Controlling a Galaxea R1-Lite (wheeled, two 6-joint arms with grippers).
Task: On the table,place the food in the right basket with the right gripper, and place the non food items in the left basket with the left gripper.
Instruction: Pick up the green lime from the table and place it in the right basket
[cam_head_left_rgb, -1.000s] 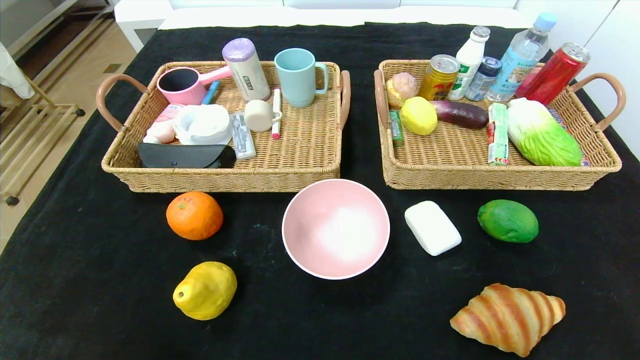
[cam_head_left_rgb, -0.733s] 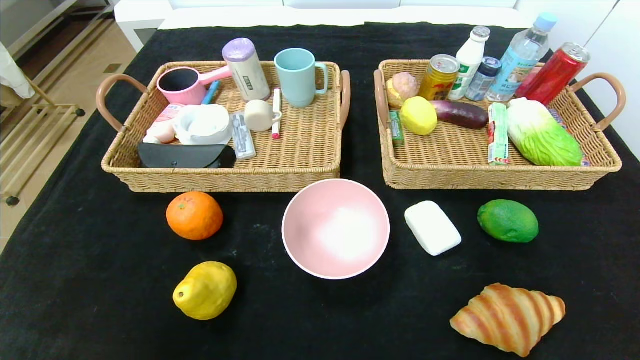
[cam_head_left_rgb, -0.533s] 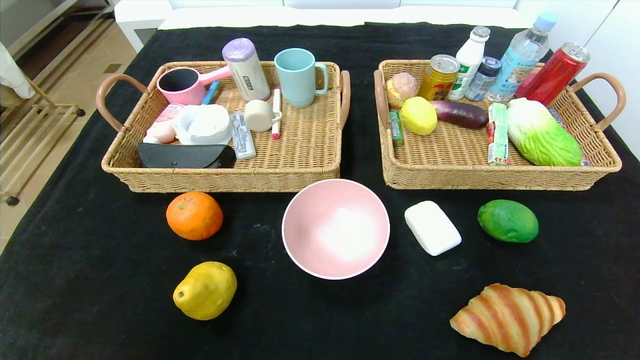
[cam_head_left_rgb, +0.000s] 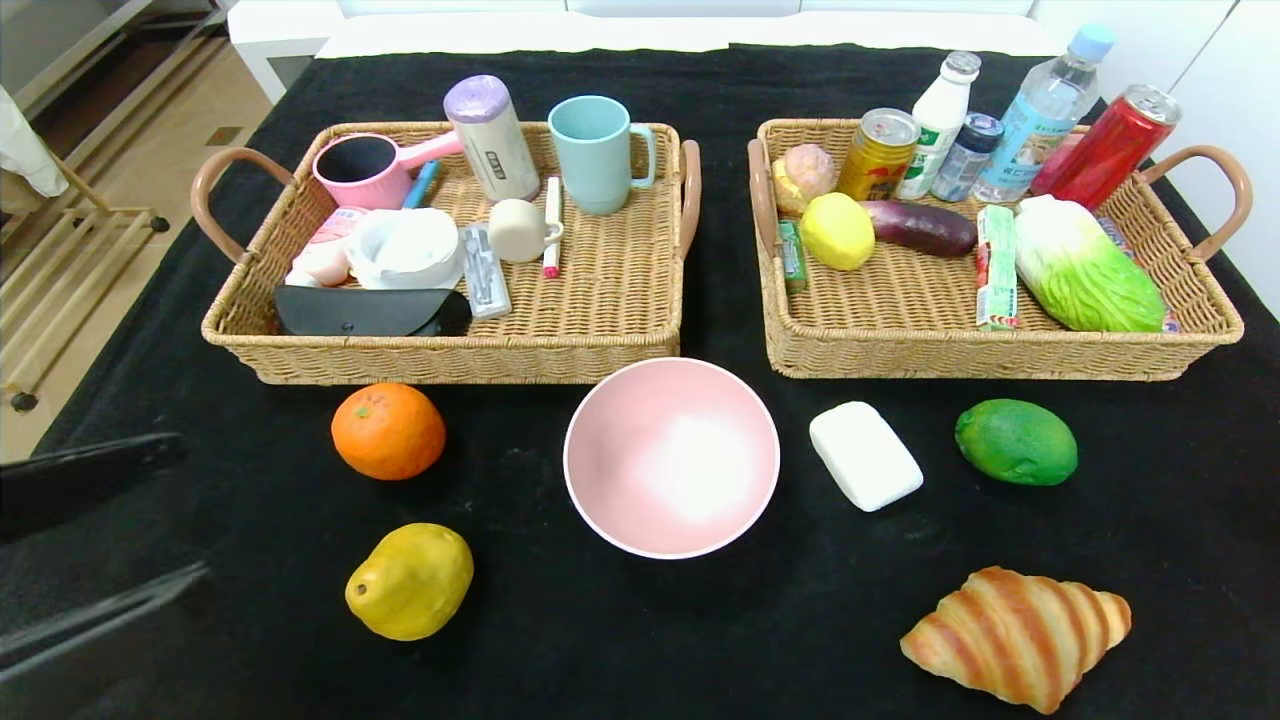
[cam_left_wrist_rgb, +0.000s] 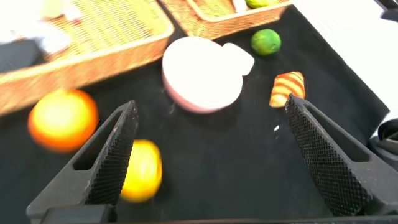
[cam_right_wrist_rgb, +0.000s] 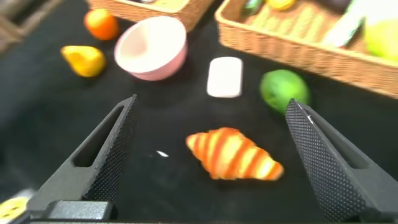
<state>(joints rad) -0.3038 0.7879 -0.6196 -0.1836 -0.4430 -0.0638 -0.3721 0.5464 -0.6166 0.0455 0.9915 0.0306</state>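
Note:
On the black table (cam_head_left_rgb: 600, 650) lie an orange (cam_head_left_rgb: 388, 431), a yellow pear-shaped fruit (cam_head_left_rgb: 410, 580), a pink bowl (cam_head_left_rgb: 671, 456), a white soap-like bar (cam_head_left_rgb: 865, 455), a green fruit (cam_head_left_rgb: 1016, 441) and a croissant (cam_head_left_rgb: 1015, 635). My left gripper (cam_head_left_rgb: 192, 505) reaches in from the left edge, open and empty, left of the orange and the yellow fruit (cam_left_wrist_rgb: 142, 171). The right gripper (cam_right_wrist_rgb: 212, 102) is out of the head view. It hangs open above the front right of the table, and the croissant (cam_right_wrist_rgb: 233, 154) lies below, between its fingers.
The left basket (cam_head_left_rgb: 450, 358) holds cups, a pink ladle, a black case and other small items. In the right basket (cam_head_left_rgb: 1000, 358) are bottles, cans, a cabbage, an eggplant and a lemon. Both baskets stand behind the loose items. Bare floor lies beyond the table's left edge.
My left gripper's fingers have come into the head view at the left edge. Nothing on the table has moved.

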